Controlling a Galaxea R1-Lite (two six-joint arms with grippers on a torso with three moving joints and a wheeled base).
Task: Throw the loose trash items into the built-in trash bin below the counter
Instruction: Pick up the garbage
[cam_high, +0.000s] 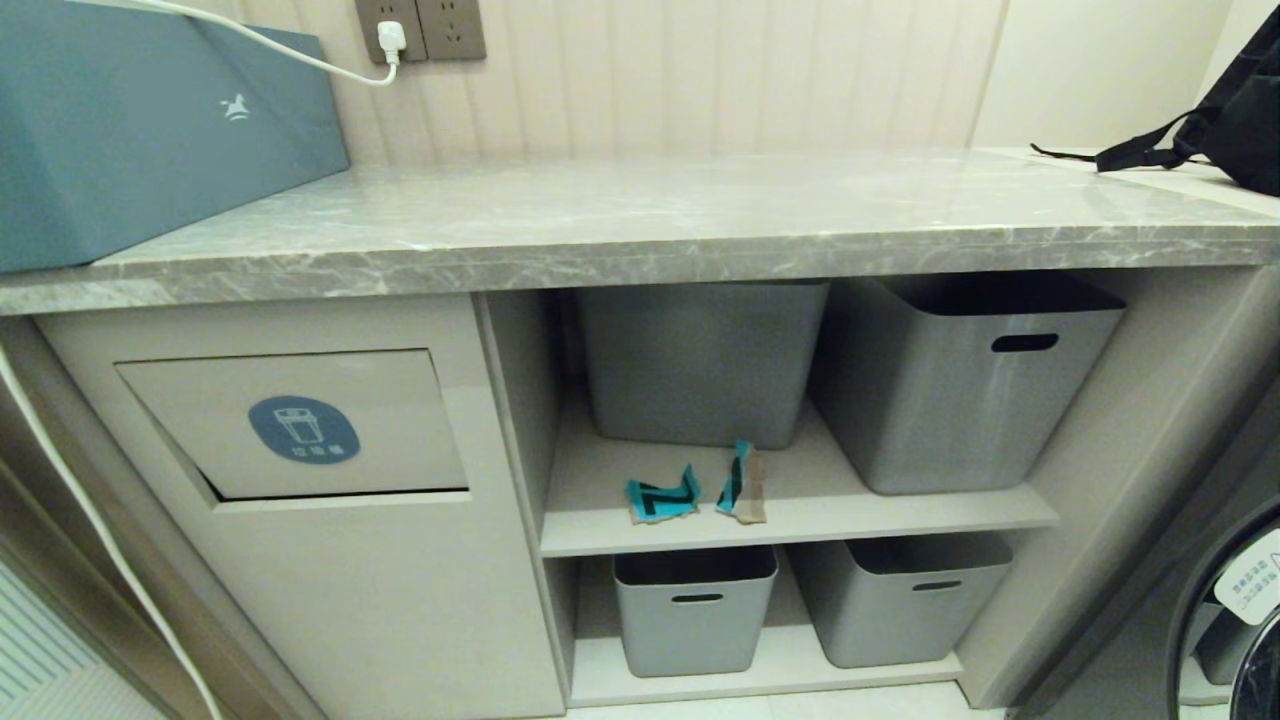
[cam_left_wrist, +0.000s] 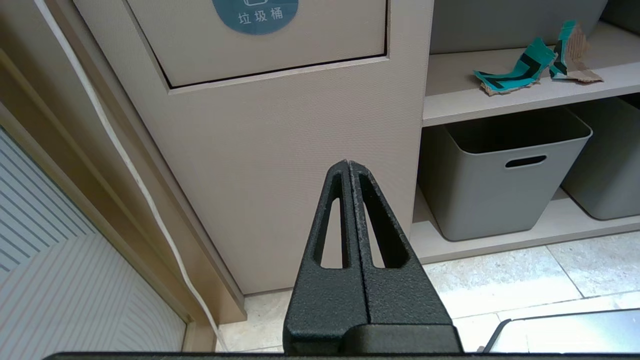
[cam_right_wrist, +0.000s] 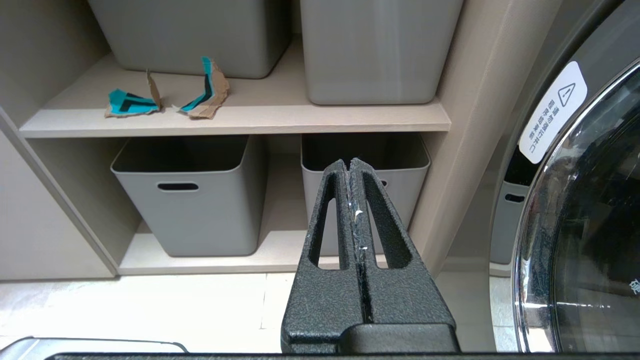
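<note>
A teal box (cam_high: 150, 120) is noted at the far left of the counter (cam_high: 640, 235), with a white cable (cam_high: 280, 45) run from it to a wall socket (cam_high: 420, 25). Below the counter's left end, the built-in trash bin (cam_high: 300, 425) is found with its flap closed and its round blue sticker (cam_high: 303, 429) facing out. The left gripper (cam_left_wrist: 348, 165) is seen low in front of the bin cabinet, its fingers pressed together and empty. To the right of the bin, on the upper shelf (cam_high: 800, 505), the loose trash items (cam_high: 695, 488) are observed: two teal-and-black printed cardboard scraps lying just beside each other near the shelf's front edge, ahead of a grey tub (cam_high: 700, 360). A third scrap cannot be made out. Further grey tubs are recorded on both shelves. The right gripper (cam_right_wrist: 350, 165) is seen low before the lower right tub (cam_right_wrist: 365, 165), its fingers likewise closed on nothing. A washing machine door (cam_high: 1240, 610) and a black bag (cam_high: 1230, 110) are noted at the far right.
</note>
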